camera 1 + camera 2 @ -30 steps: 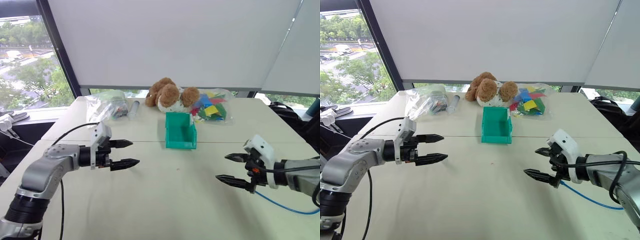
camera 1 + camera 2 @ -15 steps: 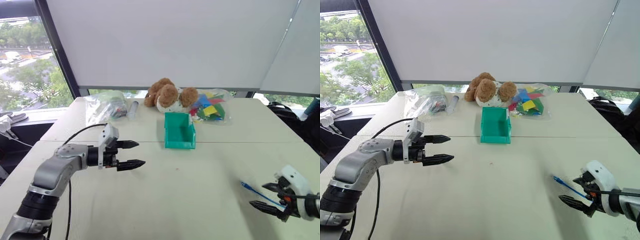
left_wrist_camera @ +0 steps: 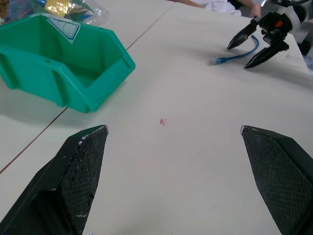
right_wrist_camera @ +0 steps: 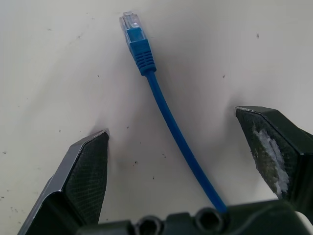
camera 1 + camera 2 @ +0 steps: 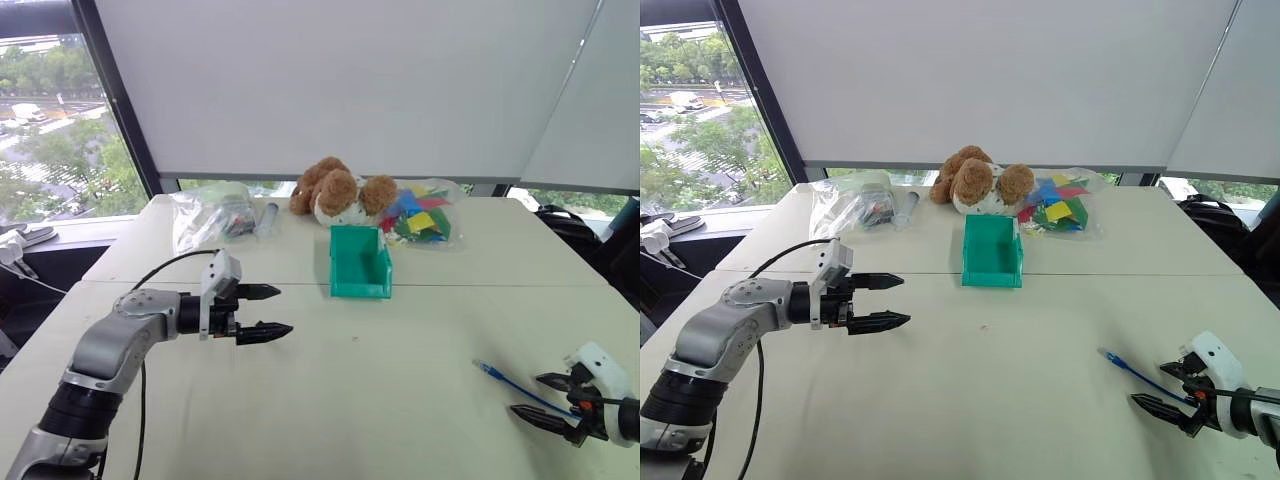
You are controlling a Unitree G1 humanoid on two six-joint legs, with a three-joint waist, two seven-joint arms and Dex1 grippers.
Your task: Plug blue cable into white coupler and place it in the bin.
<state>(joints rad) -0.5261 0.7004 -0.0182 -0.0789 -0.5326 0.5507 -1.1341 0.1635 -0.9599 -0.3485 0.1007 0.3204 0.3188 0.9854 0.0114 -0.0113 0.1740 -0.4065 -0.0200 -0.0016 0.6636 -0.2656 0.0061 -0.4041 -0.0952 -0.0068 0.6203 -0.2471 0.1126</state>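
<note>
the blue cable [image 4: 164, 107] lies flat on the table [image 5: 400, 400] near its right edge, its plug end just beyond the spread fingers of the right gripper [image 5: 548, 398] — not clamped. the left gripper [image 5: 268, 312] hovers with jaws apart, left of the bin [image 5: 360, 265] — nothing held.

**Room and surroundings: condition as observed**

A pale cream table [image 5: 400, 400] fills the foreground; a thin seam crosses its top from side to side. Behind it hang large white roller blinds [image 5: 340, 80], drawn most of the way down, with a narrow strip of glass open beneath them. A dark window frame [image 5: 120, 110] slants up at the left. Through the left window [image 5: 50, 140] stand green trees and a road in daylight. Lighting is even and soft across the tabletop.
</note>
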